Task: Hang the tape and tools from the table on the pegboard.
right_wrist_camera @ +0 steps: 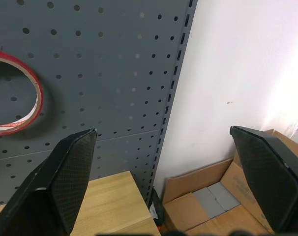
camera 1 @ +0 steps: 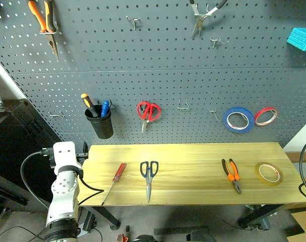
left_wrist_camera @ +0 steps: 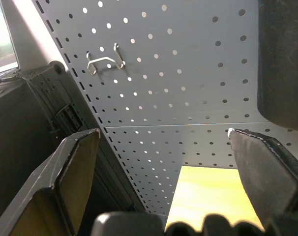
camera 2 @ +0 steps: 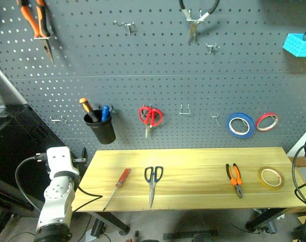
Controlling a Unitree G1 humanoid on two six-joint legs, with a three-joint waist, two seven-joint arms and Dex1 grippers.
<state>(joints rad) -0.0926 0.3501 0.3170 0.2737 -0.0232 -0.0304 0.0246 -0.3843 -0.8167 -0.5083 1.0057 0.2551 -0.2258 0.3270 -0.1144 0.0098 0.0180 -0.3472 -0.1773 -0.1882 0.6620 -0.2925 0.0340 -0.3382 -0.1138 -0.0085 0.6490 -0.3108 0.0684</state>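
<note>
On the light wood table (camera 1: 193, 156) lie, from left to right, the red-handled screwdriver (camera 1: 117, 176), the dark-blue-handled scissors (camera 1: 149, 174), the orange-and-black pliers (camera 1: 232, 175) and the yellow-amber tape (camera 1: 268, 173). The dark grey pegboard (camera 1: 168, 70) rises behind them. My left gripper (left_wrist_camera: 163, 132) is open and empty off the table's left end, facing the pegboard near a bare hook (left_wrist_camera: 104, 63). Beyond the table's right end my right gripper (right_wrist_camera: 163, 130) is also open and empty.
On the pegboard hang a black cup (camera 1: 100, 123) with an orange-handled screwdriver, red scissors (camera 1: 149, 112), a blue roll (camera 1: 238, 120), a red roll (camera 1: 266, 116) and pliers (camera 1: 47, 22). Bare hooks (camera 1: 183, 105) sit between them. A cardboard box (right_wrist_camera: 208, 196) lies past the table's right end.
</note>
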